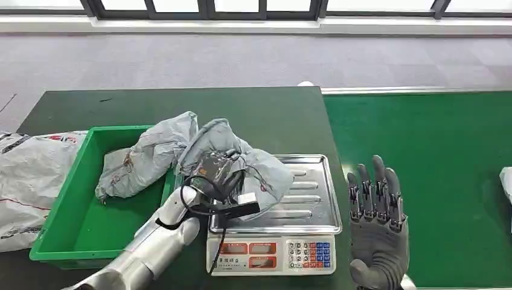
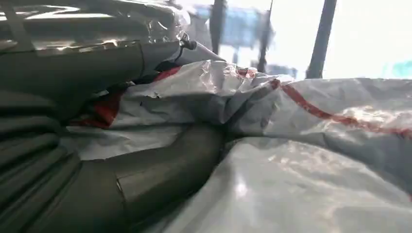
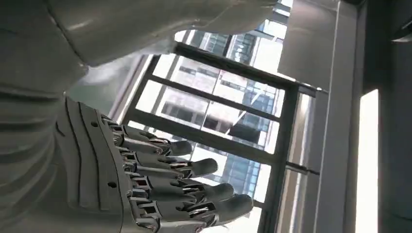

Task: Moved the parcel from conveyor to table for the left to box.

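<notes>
Left hand (image 1: 218, 172) grips a grey poly-mailer parcel (image 1: 253, 163) over the scale tray's (image 1: 314, 205) left edge — right hand (image 1: 377, 229) empty, fingers straight and apart.

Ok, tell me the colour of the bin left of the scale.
Bright green bin, clearest in the head view.

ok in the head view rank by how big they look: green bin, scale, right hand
1. green bin
2. scale, partly covered by a parcel
3. right hand, though it sits nearer the camera, so it looks larger than it is
</notes>
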Motion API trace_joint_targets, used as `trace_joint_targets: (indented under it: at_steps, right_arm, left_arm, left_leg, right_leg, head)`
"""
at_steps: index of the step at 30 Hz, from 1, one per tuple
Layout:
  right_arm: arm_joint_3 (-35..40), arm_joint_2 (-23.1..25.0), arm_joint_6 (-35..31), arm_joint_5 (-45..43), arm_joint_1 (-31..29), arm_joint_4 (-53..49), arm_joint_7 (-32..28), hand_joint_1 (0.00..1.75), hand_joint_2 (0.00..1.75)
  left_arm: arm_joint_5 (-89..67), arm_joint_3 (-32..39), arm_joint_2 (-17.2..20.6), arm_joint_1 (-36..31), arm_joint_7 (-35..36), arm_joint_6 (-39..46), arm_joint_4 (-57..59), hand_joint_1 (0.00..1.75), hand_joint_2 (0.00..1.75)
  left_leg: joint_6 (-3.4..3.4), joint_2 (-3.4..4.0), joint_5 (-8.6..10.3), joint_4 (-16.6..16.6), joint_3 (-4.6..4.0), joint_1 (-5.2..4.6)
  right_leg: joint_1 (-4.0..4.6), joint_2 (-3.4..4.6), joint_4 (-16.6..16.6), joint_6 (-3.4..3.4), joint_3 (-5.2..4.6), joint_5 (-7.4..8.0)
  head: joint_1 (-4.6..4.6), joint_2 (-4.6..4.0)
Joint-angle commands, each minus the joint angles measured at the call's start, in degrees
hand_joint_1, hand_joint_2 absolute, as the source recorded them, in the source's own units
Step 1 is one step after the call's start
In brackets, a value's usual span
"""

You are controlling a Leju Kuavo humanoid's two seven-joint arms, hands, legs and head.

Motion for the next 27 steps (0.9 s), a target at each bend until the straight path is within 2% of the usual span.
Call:
trace_joint_targets:
  at_steps: [1,2,7,10,16,21,23,25,26,27]
  right_arm:
    - [0.97,0.29,-2.1,0.64,1.58,0.66,0.13,0.0,1.75]
    - [0.95,0.28,-2.05,0.45,1.27,0.94,0.13,0.0,1.75]
    - [0.73,1.23,-1.9,0.59,0.82,1.64,0.13,0.0,1.75]
    - [0.28,1.79,-1.55,0.67,0.19,2.35,0.13,0.0,1.75]
    - [-0.64,2.81,-0.56,1.04,-0.18,3.18,0.13,0.0,1.75]
    - [-0.64,2.81,-0.56,1.04,-0.18,3.18,0.13,0.0,1.75]
    - [-1.11,3.19,0.31,1.17,-0.35,3.58,0.13,0.0,1.75]
    - [-1.45,3.21,1.11,1.15,-0.87,3.87,0.13,0.0,1.75]
    - [-1.71,3.13,1.41,0.94,-1.5,4.45,0.13,0.0,1.75]
    - [-1.69,3.09,1.43,1.0,-1.81,4.85,0.13,0.0,1.75]
  left_arm:
    - [6.6,15.0,2.06,17.57,-8.12,9.63,-38.87,1.75,1.75]
    - [7.26,15.57,1.8,17.45,-8.7,9.63,-39.47,1.75,1.75]
    - [10.27,19.74,-1.65,19.07,-15.49,9.63,-39.4,1.75,1.75]
    - [10.17,20.44,-2.69,19.83,-17.16,9.63,-40.71,1.75,1.75]
    - [8.82,24.34,-4.07,18.53,-16.7,9.63,-40.31,1.75,1.75]
    - [8.82,24.34,-4.07,18.53,-16.7,9.63,-40.31,1.75,1.75]
    - [9.5,25.98,-2.52,16.25,-12.47,9.16,-35.96,1.75,1.75]
    - [8.32,29.9,-0.11,12.72,-2.22,4.3,-28.04,1.75,1.75]
    - [10.24,32.94,2.73,8.95,-2.67,4.9,-19.74,1.75,1.75]
    - [13.5,34.99,3.5,7.03,-3.75,4.7,-14.84,1.75,1.75]
  left_leg:
    - [-0.01,0.31,-0.06,-0.03,-0.22,-0.03]
    - [-0.03,0.47,-0.06,-0.08,-0.3,-0.06]
    - [-0.03,0.16,-0.01,-0.03,-0.53,-0.01]
    - [-0.02,0.21,0.06,-0.1,-0.59,-0.05]
    - [-0.03,0.15,0.06,-0.1,-0.55,-0.04]
    - [-0.05,0.15,0.14,-0.2,-0.57,-0.05]
    - [-0.03,0.04,0.04,-0.07,-0.5,-0.04]
    - [-0.04,0.05,0.06,-0.09,-0.49,-0.03]
    - [-0.05,0.05,0.12,-0.16,-0.49,-0.04]
    - [-0.07,0.08,0.22,-0.3,-0.46,-0.08]
  right_leg:
    - [-0.03,0.28,0.02,-0.01,-0.31,0.01]
    - [-0.06,0.41,0.02,-0.02,-0.45,0.03]
    - [-0.02,0.12,-0.01,-0.03,-0.61,0.02]
    - [-0.05,0.15,-0.03,-0.02,-0.73,0.09]
    - [-0.04,0.1,-0.04,-0.03,-0.65,0.07]
    - [-0.05,0.08,-0.11,-0.04,-0.67,0.13]
    - [-0.04,0.01,-0.02,-0.03,-0.55,0.02]
    - [-0.03,0.01,-0.03,-0.03,-0.54,0.04]
    - [-0.05,0.0,-0.07,-0.04,-0.56,0.09]
    - [-0.08,0.02,-0.14,-0.07,-0.58,0.17]
  head:
    - [-0.02,0.0]
    - [-0.02,0.0]
    - [-0.02,0.0]
    - [-0.02,0.0]
    - [-0.02,0.0]
    - [-0.02,0.0]
    - [-0.02,0.0]
    - [-0.02,0.0]
    - [-0.02,0.0]
    - [-0.02,0.0]
